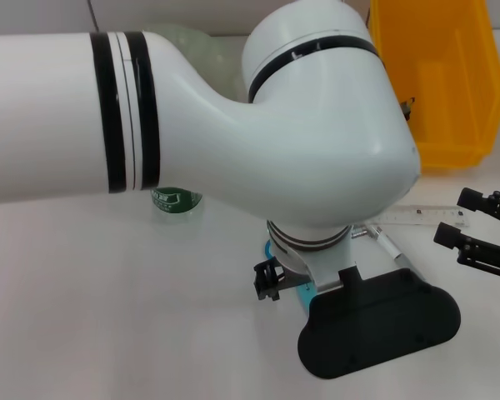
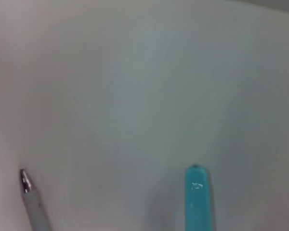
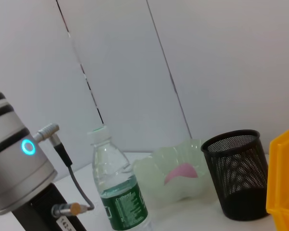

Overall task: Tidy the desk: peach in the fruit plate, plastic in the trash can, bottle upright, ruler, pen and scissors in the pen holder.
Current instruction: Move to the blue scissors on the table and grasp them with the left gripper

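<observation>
Two arms show in the head view, and the left arm [image 1: 233,125] fills most of it, its wrist turned down over the white desk [image 1: 108,317] at centre. The left gripper is partly hidden under that wrist, and whether it holds anything cannot be told. At 1 o'clock from the wrist stands the yellow trash can [image 1: 437,83]. The bottle [image 3: 118,192] stands upright with its cap on; in the head view only its green label peeks out at 10 o'clock, behind the arm. The right gripper [image 1: 482,233] hovers at 3 o'clock, well apart from the wrist, fingers spread and empty. In the right wrist view the black mesh pen holder [image 3: 238,173] stands just beside the pale green fruit plate [image 3: 156,168]. The ruler [image 1: 421,215] lies flat at 2 o'clock from the wrist, its long axis running 9-to-3, near the right gripper but apart from it. The teal scissors [image 1: 304,292] lie directly beneath the left wrist, mostly covered, so their direction cannot be told. The pen [image 1: 392,246] lies just beside the wrist at 3 o'clock, long axis 10-to-4; the left wrist view shows its metal tip apart from a rounded teal end. The peach [image 3: 183,172] rests in the plate.
</observation>
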Robot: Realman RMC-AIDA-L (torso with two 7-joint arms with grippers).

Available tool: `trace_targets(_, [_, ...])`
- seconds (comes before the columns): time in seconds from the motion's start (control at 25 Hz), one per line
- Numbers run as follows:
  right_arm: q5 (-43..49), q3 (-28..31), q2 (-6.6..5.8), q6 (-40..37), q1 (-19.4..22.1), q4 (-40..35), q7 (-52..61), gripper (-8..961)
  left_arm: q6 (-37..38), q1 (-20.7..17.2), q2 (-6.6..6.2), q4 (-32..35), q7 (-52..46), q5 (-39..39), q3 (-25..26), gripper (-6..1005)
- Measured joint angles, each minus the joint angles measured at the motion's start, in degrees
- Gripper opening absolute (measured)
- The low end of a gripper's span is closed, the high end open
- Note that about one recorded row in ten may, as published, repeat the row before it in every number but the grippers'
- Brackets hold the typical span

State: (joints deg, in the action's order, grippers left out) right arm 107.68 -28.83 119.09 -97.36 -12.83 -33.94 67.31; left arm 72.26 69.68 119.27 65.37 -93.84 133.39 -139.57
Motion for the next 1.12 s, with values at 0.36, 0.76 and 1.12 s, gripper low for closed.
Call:
trace_targets(0.36, [-0.01,0.01,-0.06,0.09,-0.69,0.61,-0.26,826,-0.04,0.87,0.0,-0.42,-0.43,-0.09,-2.05,720])
trace_targets(0.76, [0.08,-0.06,-0.01,2.41,-0.21,0.64,-1.47,826,-0.67,1.35,0.0,-0.43,-1.15,-0.22,-3.98,715])
trace_targets(1.12, [1.37,-0.52,0.01,2.88,-0.96,1.3,-2.71,826,-1.07,1.85,0.0,-0.43,-0.73,-0.68,-4.71,710])
